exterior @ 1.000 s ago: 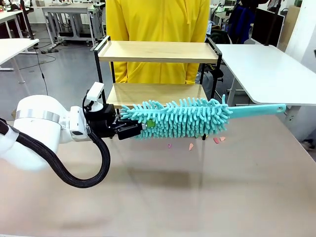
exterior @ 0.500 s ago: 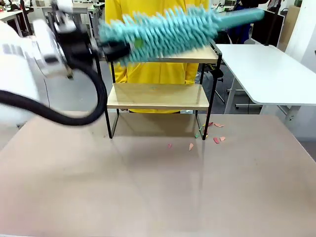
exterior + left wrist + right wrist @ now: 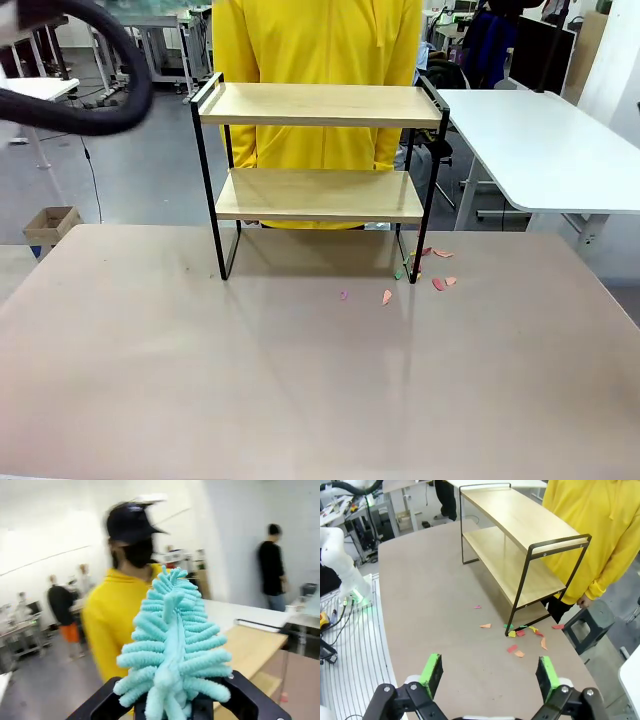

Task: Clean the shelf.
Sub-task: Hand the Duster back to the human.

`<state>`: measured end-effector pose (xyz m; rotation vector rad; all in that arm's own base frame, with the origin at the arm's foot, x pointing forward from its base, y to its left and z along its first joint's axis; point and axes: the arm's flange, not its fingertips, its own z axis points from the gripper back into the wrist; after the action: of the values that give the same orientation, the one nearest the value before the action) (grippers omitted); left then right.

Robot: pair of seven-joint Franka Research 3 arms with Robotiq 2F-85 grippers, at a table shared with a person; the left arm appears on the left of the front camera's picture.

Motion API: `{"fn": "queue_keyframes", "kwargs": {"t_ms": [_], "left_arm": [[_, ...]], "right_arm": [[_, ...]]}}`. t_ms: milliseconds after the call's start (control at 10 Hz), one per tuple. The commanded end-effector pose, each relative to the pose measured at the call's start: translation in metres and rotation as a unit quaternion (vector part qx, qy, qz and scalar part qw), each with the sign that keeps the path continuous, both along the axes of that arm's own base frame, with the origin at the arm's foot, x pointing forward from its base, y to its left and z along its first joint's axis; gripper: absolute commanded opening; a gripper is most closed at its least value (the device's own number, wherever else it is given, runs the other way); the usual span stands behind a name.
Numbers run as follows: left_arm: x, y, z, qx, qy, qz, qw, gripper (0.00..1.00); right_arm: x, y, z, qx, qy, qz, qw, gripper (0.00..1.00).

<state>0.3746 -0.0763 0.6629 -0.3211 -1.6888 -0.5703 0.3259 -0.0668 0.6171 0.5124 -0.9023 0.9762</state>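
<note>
The shelf [image 3: 320,105] stands at the table's far edge, two light wooden boards in a thin black frame, both boards bare. It also appears in the right wrist view [image 3: 520,535]. Up in the air, my left gripper [image 3: 172,711] is shut on the head of a teal fluffy duster [image 3: 172,645], which points toward the person, with the shelf's board [image 3: 255,645] below right. Of the left arm, a black cable [image 3: 95,110] shows at the front view's top left. My right gripper [image 3: 487,672] hovers open above the table with nothing between its green pads [image 3: 432,672].
Small coloured paper scraps [image 3: 388,296] lie on the tan table [image 3: 300,390] by the shelf's right front leg, and in the right wrist view [image 3: 520,636]. A person in yellow [image 3: 320,40] stands right behind the shelf. A white table [image 3: 540,140] is at right.
The left arm swung the duster up from in front of the lower board, past the top board, and out of the front view at the top left. The shelf has not moved.
</note>
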Motion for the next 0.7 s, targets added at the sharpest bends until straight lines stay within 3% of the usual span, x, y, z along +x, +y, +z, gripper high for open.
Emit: {"fn": "queue_keyframes", "kwargs": {"t_ms": [0, 300, 600], "left_arm": [[-0.001, 0.028, 0.0, -0.021, -0.014, 0.088, 0.996, 0.18], [0.012, 0.08, -0.034, -0.013, 0.008, 0.19, 0.982, 0.18], [0.012, 0.114, -0.113, -0.008, 0.038, 0.232, 0.972, 0.18]], "right_arm": [[0.002, 0.0, 0.004, 0.006, -0.005, 0.003, 1.0, 1.0], [0.002, 0.0, 0.004, 0.006, -0.005, 0.003, 1.0, 1.0], [0.002, 0.0, 0.004, 0.006, -0.005, 0.003, 1.0, 1.0]]}}
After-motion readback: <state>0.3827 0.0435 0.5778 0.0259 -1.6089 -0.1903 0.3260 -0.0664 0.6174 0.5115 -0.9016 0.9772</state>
